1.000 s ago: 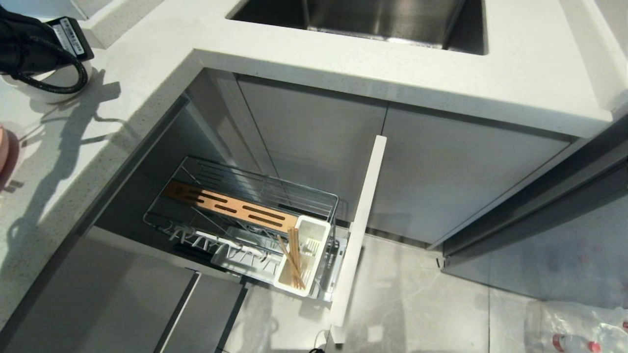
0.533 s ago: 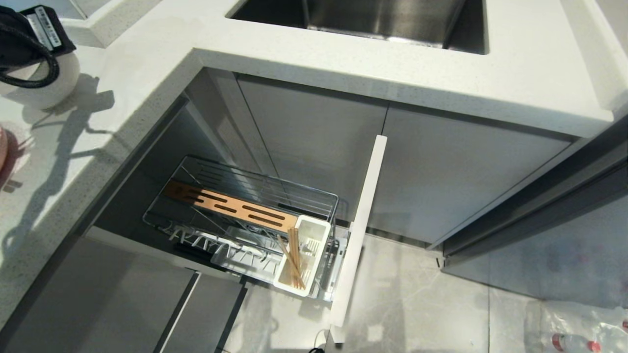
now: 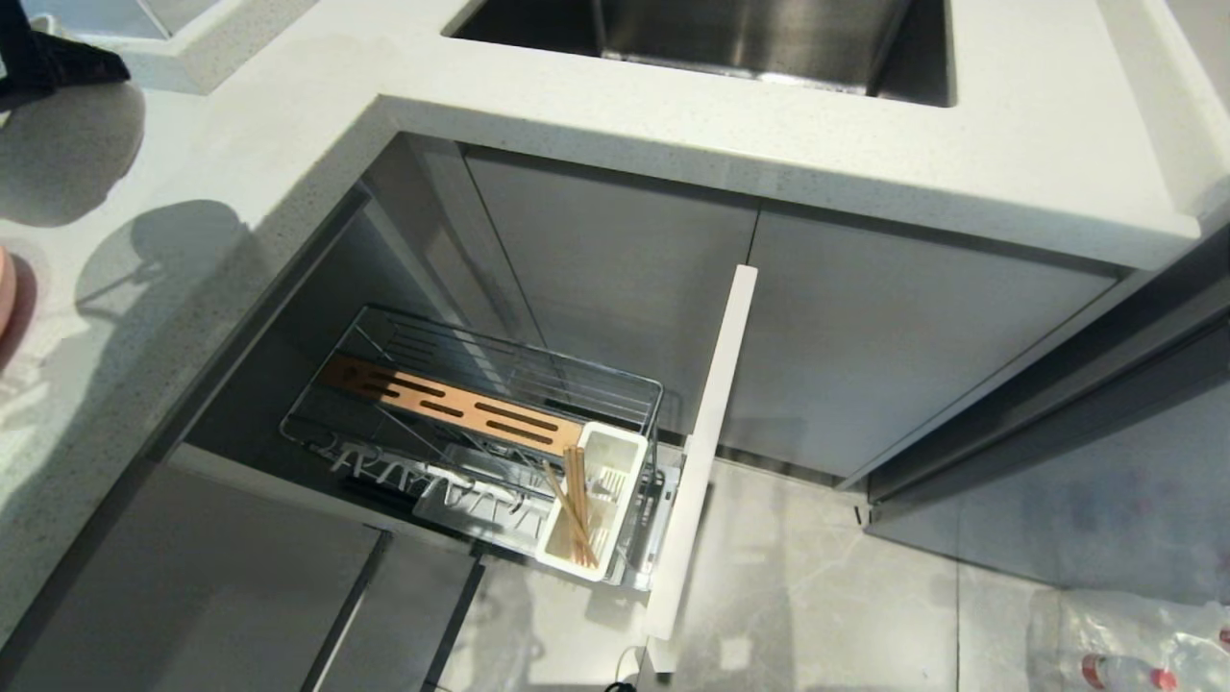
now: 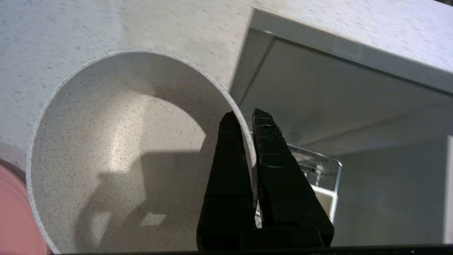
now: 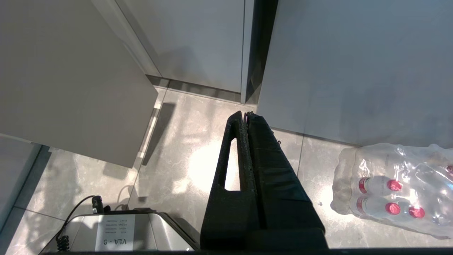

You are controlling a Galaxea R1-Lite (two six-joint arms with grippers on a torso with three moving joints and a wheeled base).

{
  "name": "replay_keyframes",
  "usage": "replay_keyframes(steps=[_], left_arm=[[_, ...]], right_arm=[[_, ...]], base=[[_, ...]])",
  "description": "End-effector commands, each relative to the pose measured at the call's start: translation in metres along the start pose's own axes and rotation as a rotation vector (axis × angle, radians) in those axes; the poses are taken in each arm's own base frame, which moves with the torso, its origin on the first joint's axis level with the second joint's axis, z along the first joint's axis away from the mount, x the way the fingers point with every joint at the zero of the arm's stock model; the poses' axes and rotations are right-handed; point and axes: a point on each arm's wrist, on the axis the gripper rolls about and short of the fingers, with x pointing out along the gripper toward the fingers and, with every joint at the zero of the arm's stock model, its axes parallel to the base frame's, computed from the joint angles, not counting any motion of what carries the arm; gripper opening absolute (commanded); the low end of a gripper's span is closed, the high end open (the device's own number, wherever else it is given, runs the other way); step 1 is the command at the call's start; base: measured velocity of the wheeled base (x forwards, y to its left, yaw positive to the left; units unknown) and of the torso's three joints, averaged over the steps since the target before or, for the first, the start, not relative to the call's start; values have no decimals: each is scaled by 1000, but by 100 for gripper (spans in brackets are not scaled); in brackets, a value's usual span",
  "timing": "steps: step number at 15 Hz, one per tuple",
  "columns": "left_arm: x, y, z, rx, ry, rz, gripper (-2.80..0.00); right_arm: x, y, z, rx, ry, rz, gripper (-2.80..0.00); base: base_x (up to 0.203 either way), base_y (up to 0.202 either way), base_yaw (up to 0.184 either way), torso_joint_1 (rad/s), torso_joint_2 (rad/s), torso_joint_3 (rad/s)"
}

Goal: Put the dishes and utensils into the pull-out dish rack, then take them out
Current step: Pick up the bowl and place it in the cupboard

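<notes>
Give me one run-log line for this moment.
left pincer: shut on bowl rim, above counter | right pincer: shut, parked over floor | chopsticks: in cutlery box | rack: pulled out

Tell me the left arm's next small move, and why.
Probably carry the bowl toward the pull-out dish rack: the left gripper is pinched on its rim, lifted off the counter, and the rack holds only chopsticks.

pink plate (image 3: 5, 288) cut off at edge, bowl (image 4: 116, 152) bottom cropped
</notes>
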Motion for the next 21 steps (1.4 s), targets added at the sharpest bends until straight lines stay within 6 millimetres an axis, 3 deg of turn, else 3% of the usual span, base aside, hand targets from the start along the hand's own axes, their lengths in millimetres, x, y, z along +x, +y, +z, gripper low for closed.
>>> replay_keyframes(steps=[1, 4, 7, 9, 12, 14, 17, 21], left_arm=[[-37, -7, -6, 7, -34, -71, -280], [-69, -17, -10, -190, -67, -230, -280], [-80, -20, -17, -322, -112, -332, -280], [-65, -29, -19, -356, -154, -341, -280], [-41, -51, -2, -558, -310, -379, -280], [-20, -72, -2, -690, -358, -291, -280], [5, -108, -19, -846, -314, -185, -280], [25, -144, -62, -876, -229, -189, -280]], right_arm=[[0, 0, 0, 0, 2, -1, -280], [0, 0, 0, 0, 3, 0, -280], [0, 0, 0, 0, 3, -1, -280], [0, 0, 0, 0, 2, -1, -280], [0, 0, 0, 0, 3, 0, -280], [0, 0, -1, 0, 3, -1, -280], [0, 0, 0, 0, 3, -1, -280], [0, 0, 0, 0, 2, -1, -280]], base=[[0, 0, 0, 0, 0, 0], [0, 0, 0, 0, 0, 0], [0, 0, 0, 0, 0, 0], [0, 0, 0, 0, 0, 0], [0, 0, 0, 0, 0, 0], [0, 0, 0, 0, 0, 0], [0, 0, 0, 0, 0, 0], [0, 0, 0, 0, 0, 0]])
